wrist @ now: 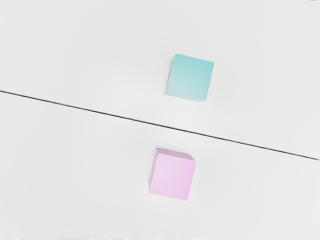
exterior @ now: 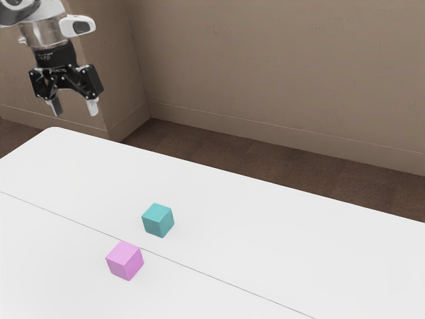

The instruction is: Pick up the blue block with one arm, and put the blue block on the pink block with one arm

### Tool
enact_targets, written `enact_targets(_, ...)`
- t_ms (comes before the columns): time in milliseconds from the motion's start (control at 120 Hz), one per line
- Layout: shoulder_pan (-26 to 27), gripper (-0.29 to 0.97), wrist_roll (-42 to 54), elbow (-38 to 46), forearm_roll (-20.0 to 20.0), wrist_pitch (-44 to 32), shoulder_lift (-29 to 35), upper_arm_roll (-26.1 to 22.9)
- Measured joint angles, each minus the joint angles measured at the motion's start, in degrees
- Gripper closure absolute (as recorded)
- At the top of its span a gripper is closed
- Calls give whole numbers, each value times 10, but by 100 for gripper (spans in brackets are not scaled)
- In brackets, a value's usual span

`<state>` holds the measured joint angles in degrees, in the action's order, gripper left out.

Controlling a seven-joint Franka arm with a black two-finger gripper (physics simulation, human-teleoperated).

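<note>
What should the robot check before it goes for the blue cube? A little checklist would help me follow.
1. The black two-finger pincer is open and empty: ok. Its fingers stand apart with nothing between them.
2. The small blue-green cube is free to grab: ok. It sits on the white table with nothing on it.
3. The pale pink cube is bare on top: ok.
4. Room between the cubes: ok. They stand apart, with a dark seam between them.
5. The pincer is down at the blue-green cube: not ok. It hangs high above the table.
</note>
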<state>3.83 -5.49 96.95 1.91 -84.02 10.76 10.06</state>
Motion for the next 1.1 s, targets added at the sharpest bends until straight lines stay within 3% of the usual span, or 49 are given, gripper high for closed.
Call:
enact_targets(233, 10, 0, -74, 11, 10, -12, -28, -17)
enact_targets(333, 20, 0, -93, 10, 10, -25, -97, -29)
enact_targets(433, 19, 0, -88, 35, 12, -79, -157, -33)
enact_targets(692, -23, 0, -48, 199, 10, -280, -164, -62)
enact_targets(883, -22, 0, 4, 212, 11, -391, -211, -64)
enact_targets(1100, -22, 0, 66, 206, 14, -460, -250, -64)
